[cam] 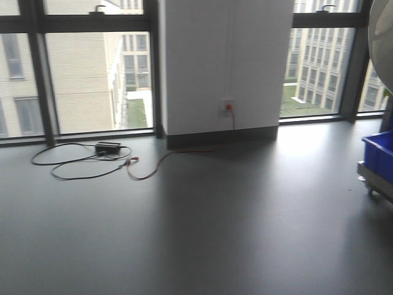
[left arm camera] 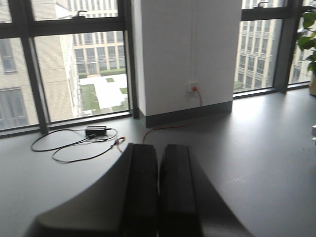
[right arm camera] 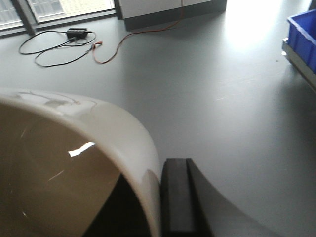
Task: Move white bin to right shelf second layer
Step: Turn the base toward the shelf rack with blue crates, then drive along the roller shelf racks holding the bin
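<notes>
The white bin (right arm camera: pixel 74 148) fills the lower left of the right wrist view, with its glossy cream rim curving across the frame. My right gripper (right arm camera: pixel 153 202) is shut on the bin's wall. One dark finger (right arm camera: pixel 175 197) presses the outside and the other is inside the bin in shadow. The bin is held above the grey floor. My left gripper (left arm camera: pixel 158 187) is shut and empty, with its two dark fingers (left arm camera: pixel 143 187) pressed together above the floor. The right shelf's roller layer is out of view.
A blue crate (cam: pixel 381 153) sits on a steel frame with a caster (cam: pixel 371 184) at the right edge, and it also shows in the right wrist view (right arm camera: pixel 303 32). A black cable and adapter (cam: pixel 107 147) lie on the floor by the windows. A white pillar (cam: pixel 227 61) stands ahead.
</notes>
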Robot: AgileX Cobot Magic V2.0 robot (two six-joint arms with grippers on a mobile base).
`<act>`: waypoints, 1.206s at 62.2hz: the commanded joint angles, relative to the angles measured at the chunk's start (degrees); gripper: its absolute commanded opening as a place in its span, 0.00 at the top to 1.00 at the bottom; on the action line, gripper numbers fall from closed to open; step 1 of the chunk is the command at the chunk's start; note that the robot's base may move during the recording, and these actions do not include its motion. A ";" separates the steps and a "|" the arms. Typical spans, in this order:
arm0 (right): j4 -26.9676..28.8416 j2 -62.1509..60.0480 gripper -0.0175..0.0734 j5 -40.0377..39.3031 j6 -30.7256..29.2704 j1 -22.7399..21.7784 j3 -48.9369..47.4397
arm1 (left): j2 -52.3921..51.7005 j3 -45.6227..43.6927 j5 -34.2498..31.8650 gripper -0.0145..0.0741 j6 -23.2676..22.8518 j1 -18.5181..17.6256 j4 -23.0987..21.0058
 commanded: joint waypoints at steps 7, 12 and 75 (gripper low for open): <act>-0.31 0.28 0.75 -5.50 0.13 -0.27 -1.86 | -0.80 2.11 -4.90 0.74 -0.20 -0.46 -0.31; -0.31 0.28 0.75 -5.50 0.13 -0.27 -1.86 | -0.80 2.11 -4.90 0.74 -0.20 -0.46 -0.31; -0.31 0.28 0.75 -5.50 0.13 -0.27 -1.86 | -0.80 2.11 -4.90 0.74 -0.20 -0.46 -0.31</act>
